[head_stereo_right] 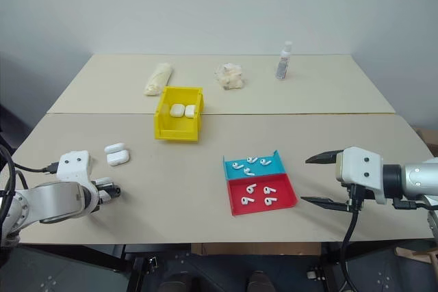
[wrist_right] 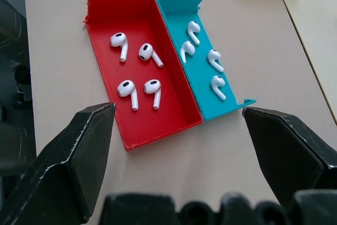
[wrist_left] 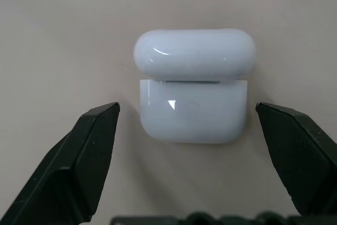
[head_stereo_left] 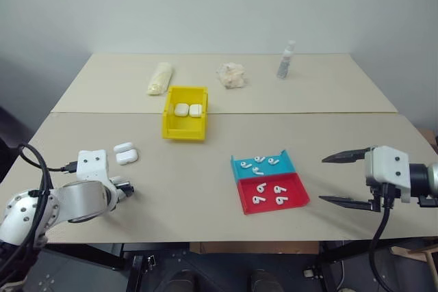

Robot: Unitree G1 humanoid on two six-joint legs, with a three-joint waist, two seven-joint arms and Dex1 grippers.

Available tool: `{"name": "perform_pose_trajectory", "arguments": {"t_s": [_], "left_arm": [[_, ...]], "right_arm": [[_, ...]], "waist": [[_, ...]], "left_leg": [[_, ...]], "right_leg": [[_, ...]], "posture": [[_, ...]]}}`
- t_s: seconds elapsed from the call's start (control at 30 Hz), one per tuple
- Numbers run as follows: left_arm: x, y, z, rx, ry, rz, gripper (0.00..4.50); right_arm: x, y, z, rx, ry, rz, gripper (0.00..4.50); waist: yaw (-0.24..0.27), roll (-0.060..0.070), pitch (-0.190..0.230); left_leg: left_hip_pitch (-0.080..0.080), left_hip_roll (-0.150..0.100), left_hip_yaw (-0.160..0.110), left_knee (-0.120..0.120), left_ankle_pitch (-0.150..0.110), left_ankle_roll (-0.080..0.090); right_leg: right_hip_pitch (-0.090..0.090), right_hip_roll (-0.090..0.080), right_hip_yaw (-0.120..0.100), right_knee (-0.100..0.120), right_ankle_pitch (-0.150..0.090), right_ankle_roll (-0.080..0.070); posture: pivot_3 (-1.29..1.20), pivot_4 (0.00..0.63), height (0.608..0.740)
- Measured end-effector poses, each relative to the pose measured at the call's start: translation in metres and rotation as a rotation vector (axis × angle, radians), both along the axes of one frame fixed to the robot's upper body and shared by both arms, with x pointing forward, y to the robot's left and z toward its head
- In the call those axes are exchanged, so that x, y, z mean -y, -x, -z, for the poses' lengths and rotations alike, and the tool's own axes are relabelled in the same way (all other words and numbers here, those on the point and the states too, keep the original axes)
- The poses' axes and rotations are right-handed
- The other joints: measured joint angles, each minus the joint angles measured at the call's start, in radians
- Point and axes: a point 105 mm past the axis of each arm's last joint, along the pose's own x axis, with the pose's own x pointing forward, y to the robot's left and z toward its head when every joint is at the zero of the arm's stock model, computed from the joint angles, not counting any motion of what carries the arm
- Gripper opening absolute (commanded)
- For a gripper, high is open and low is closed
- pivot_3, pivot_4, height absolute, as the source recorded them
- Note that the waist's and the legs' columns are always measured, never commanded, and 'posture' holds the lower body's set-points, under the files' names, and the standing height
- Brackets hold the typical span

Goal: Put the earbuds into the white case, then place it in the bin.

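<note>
Starting from the table, everything is placed relative to the yellow bin, which sits near the middle with two closed cases already in it. Off to the bin's right and nearer the robot, a blue tray and a red tray are butted side by side, each with four earbuds loose inside. To the bin's left and a bit nearer, the white case is found lying on the table with its lid flipped up, and the left gripper is lined up on it, jaws spread wide with the case between the fingers but nothing touched yet. The right gripper is also held wide open, empty, hanging just short of the trays. The case is probably light, rigid and pretty slick, so it's likely best pinched across the flat sides of the lower body, not the hinged lid. The buds look tiny and glossy, so they're probably easiest taken by the stem.
</note>
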Motion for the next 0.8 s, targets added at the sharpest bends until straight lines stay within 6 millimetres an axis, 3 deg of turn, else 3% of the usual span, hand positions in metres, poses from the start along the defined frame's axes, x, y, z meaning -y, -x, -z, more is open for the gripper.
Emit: {"name": "perform_pose_trajectory", "arguments": {"t_s": [0.67,0.8], "left_arm": [[0.0037,-0.0018,0.0045,-0.019,0.013,0.011,4.50],[0.0050,-0.0023,0.0048,-0.020,0.014,0.015,3.58]], "right_arm": [[0.0007,0.0020,0.0057,-0.013,0.001,0.014,4.45],[-0.0009,0.0027,0.0055,-0.009,0.001,0.009,4.50]], "waist": [[-0.001,0.000,0.000],[-0.001,0.000,0.000]], "left_leg": [[0.001,0.000,-0.001,0.000,0.000,0.000],[0.001,0.000,-0.001,0.000,0.000,0.000]], "right_leg": [[0.000,0.000,0.001,0.000,0.000,0.000],[0.000,0.000,0.001,0.000,0.000,0.000]], "posture": [[0.00,0.150,0.740],[0.00,0.150,0.740]]}}
